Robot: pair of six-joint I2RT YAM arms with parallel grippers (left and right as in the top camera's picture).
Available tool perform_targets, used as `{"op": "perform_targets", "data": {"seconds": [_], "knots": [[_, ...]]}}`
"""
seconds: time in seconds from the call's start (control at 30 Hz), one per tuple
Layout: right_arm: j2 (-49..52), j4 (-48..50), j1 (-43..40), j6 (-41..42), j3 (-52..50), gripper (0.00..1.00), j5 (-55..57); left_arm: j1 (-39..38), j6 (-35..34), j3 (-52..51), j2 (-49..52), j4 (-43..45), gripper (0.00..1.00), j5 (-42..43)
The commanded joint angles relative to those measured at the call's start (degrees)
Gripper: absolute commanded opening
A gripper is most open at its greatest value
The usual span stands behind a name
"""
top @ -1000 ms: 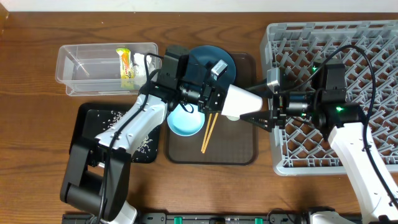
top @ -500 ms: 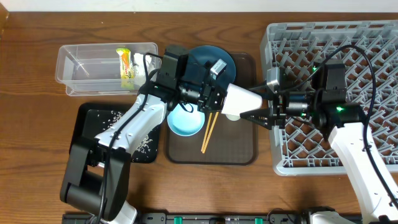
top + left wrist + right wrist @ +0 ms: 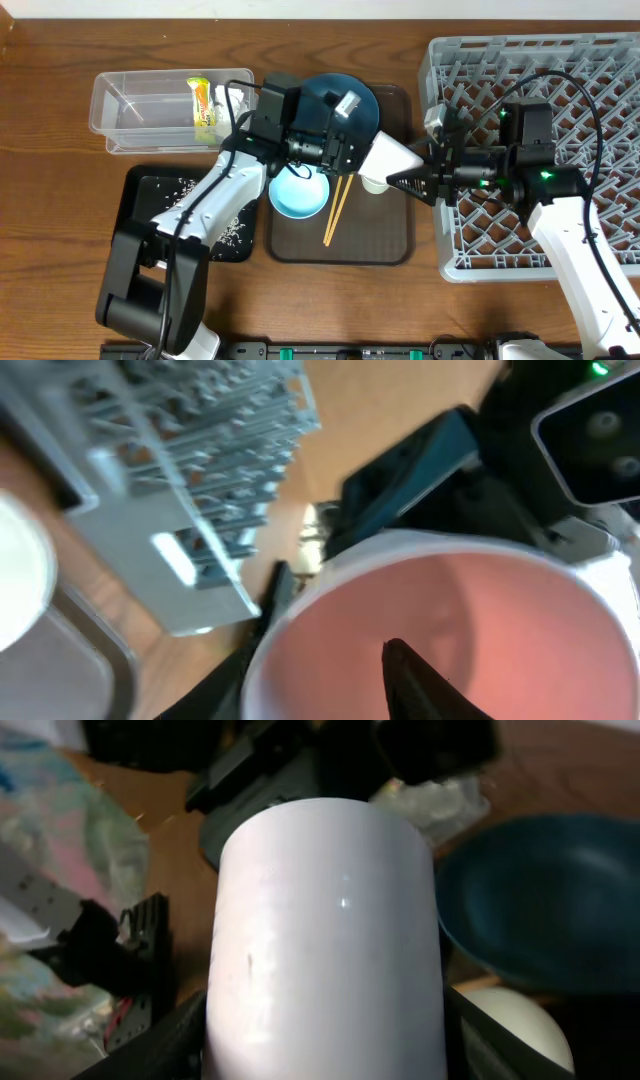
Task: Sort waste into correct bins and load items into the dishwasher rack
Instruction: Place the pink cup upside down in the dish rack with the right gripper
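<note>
Colours we see across the wooden table

We note a white-walled, pink-lined cup, a dark blue bowl, a light blue bowl, a yellow-green wrapper, a white-speckled black tray, and a grey lattice rack.

Smooth glossy pink cup

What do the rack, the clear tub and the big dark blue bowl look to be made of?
Dishwasher rack: grey moulded plastic, matte; lattice of upright pegs, uniform colour.
Clear tub: thin transparent plastic, glossy; table wood shows through its walls.
Dark blue bowl: probably glazed ceramic or melamine; smooth, slightly shiny surface in the right wrist view. The pictures cannot settle which.
</note>
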Motion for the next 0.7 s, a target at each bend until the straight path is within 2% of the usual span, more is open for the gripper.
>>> {"op": "perform_targets", "data": {"seconds": [0.0,0.17,0.27,0.43,0.57,0.67], "knots": [[-0.09,-0.02,-2.67,6.99,0.72,0.24,4.37,1.64,7.04,0.44,0.15,-4.33,0.42,-8.81],[-2.82,-1.55,-7.76,9.57,1.03,0.22,6.62,5.18,13.92,0.44,0.0,-15.23,0.46,-18.86],[-4.57,-4.94,-10.97,12.24,2.62,0.2,12.76,7.91,17.94,0.44,-0.96,-21.9,0.46,-21.51],[-5.51,-18.73,-14.56,12.76,11.41,0.19,29.09,12.68,25.24,0.46,-6.86,-32.15,0.47,-30.56],[-5.44,-26.88,-16.55,18.67,19.85,0.17,46.21,15.28,25.79,0.46,-13.29,-37.11,0.47,-38.6],[-4.98,-30.01,-18.82,22.4,24.33,0.11,52.72,15.82,25.79,0.46,-17.0,-38.51,0.47,-42.56]]}}
